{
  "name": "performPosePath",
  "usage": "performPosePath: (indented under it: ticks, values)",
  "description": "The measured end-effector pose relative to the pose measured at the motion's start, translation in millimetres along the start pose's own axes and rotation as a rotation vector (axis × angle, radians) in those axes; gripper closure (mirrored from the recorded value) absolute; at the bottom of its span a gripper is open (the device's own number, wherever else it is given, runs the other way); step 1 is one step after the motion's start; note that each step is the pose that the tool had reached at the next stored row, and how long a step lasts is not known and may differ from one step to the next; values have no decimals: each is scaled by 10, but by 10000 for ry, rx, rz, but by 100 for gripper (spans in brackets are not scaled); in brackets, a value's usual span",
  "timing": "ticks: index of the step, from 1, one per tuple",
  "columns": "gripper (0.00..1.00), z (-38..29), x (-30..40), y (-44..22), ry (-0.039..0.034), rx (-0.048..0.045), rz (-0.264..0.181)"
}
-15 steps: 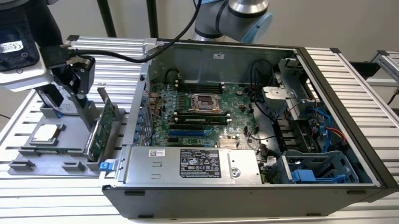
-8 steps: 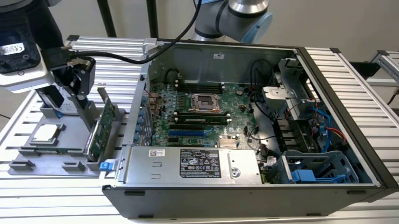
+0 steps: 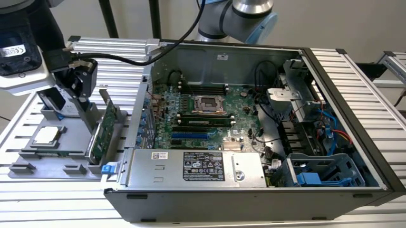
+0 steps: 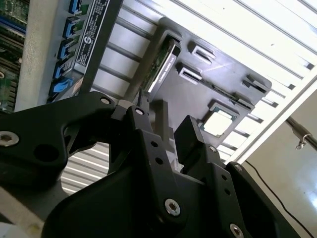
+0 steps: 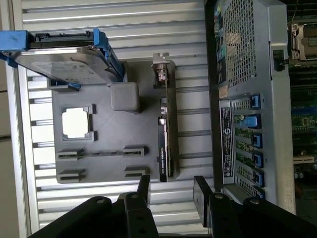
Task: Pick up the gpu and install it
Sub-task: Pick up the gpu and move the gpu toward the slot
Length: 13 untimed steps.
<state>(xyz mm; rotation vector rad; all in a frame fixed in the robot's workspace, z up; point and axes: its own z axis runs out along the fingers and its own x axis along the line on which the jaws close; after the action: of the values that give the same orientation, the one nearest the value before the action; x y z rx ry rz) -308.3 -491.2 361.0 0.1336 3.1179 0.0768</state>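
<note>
Slatted aluminium bench [image 3: 355, 66], seen in the exterior view against a pale wall at the far side. It carries an open computer case [image 3: 254, 204] at centre and right, lying on its side with the motherboard [image 3: 203, 118] exposed and a silver power supply [image 3: 190, 166] along its near wall. The robot arm [image 3: 247, 19] rises behind the case's far wall.

On the exterior view's left, just beside the case, lies a grey parts tray [image 3: 66, 142]. It holds:
- a silver hard drive [image 5: 64, 59] in a blue frame
- the gpu [image 3: 104, 130], standing on edge in a slot along the tray side nearest the case, green face outward, not yet installed
- a square processor chip [image 3: 49, 135], lying flat in its recess

The end effector [image 3: 79, 80] hangs over the tray's far part. Its black fingers [image 5: 143, 186] are spread and grip nothing. In the first wrist view the card's thin edge lies ahead of the gap, apart from both fingers.
</note>
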Motion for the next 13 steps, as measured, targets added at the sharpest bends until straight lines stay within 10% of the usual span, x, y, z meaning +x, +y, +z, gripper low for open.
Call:
performPosePath:
  ticks: [13]
  values:
    - [0,104,2,-5,1,1,0]
